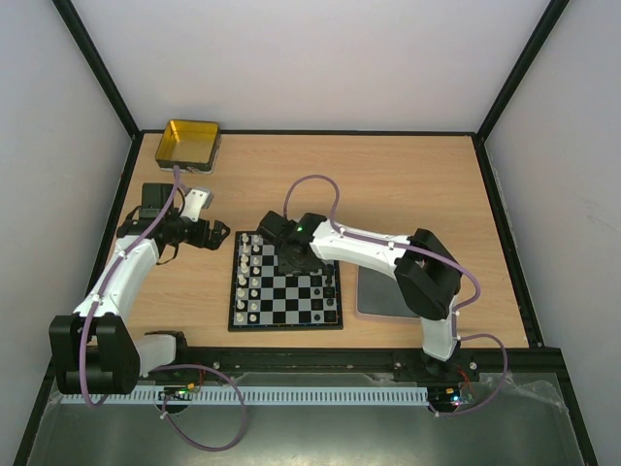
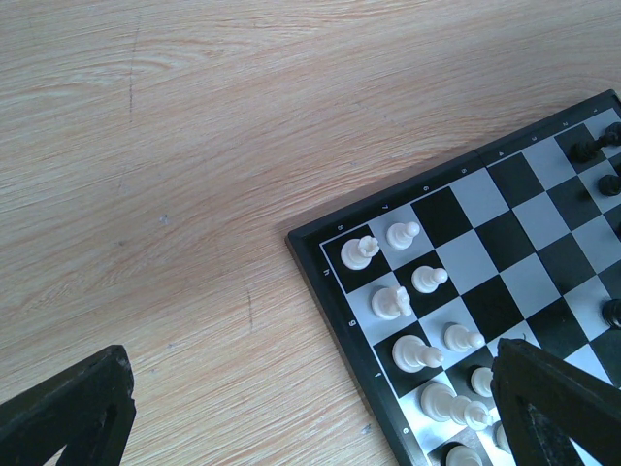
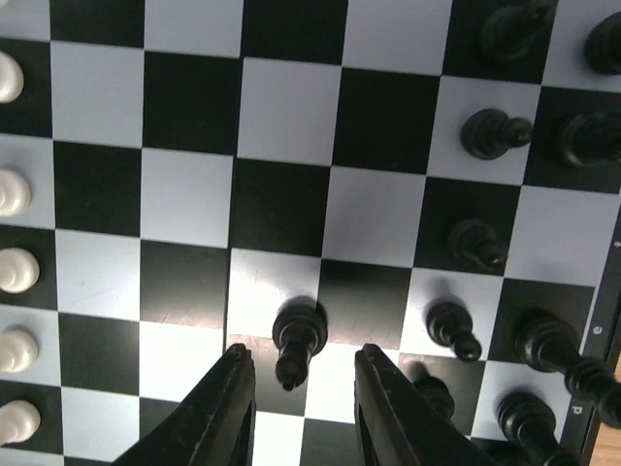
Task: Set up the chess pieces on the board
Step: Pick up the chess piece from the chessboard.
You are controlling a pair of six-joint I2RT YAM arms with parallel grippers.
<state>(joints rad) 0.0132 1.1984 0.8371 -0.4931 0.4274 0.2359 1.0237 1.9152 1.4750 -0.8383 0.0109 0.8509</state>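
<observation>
Standing between the tips of the right tool [image 3: 303, 359], a stray black piece [image 3: 299, 338] sits on the board [image 3: 281, 97] short of its ranks at the tool's right — presumably why the parted jaws straddle it, ungripped. Left tool [image 2: 310, 413] gapes empty over the table [image 2: 194, 146].

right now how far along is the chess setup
Nearly done. White pieces stand in two files down the left of the board, and most black pieces line the opposite side. In hand: the right gripper, open, straddles a black piece, likely a bishop, standing out in front of the pawns. Left: probably seating that piece in the gap in the back row. The left gripper hangs open beside the board.
</observation>
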